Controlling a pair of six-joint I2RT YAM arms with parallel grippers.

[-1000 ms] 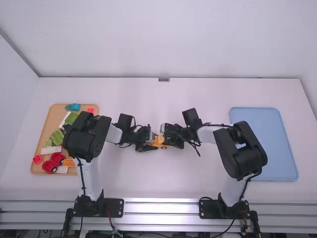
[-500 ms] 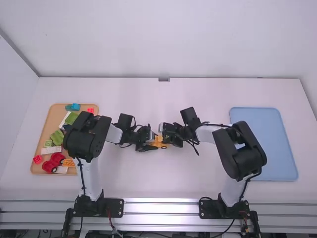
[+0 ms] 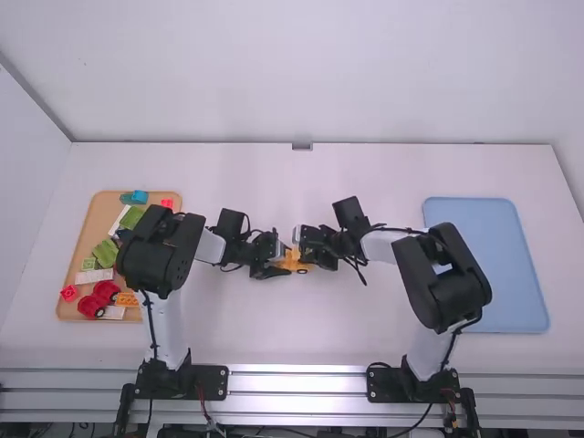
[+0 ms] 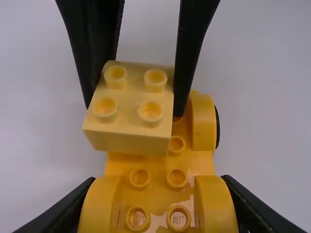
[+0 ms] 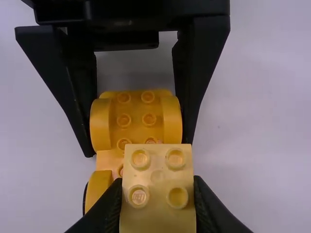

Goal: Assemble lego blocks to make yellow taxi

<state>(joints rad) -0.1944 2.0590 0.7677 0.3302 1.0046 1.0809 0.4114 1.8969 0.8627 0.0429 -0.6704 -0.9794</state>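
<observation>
In the high view we've got both arms reaching in to the middle of the white counter [image 3: 228,338], with the left gripper [image 3: 280,265] and right gripper [image 3: 307,251] nose to nose over a yellow-orange car base [image 3: 294,263]. Off on the left side sits a tan tray [image 3: 99,224] with a bunch of other bricks: green blocks [image 3: 105,253], a blue block [image 3: 140,196], a red wheeled piece [image 3: 106,291] and an orange block [image 3: 126,299]. Over on the right there's a blue tray [image 3: 493,265].

Left wrist view: our left gripper [image 4: 158,204] is clamped on the car base, one finger on each side across the rounded fenders at one end. A pale yellow four-stud block [image 4: 133,104] is pinched in the other gripper, studs up, sitting at a bit of an angle over the far end of the base. We can't really tell if it's touching the base there. A black wheel [image 4: 217,127] pokes out past the far fender.

Right wrist view: our right gripper [image 5: 157,208] has that block squeezed between its fingers, four studs facing the camera. Beyond it, the base's far fenders are hugged by the left one's black fingers.
</observation>
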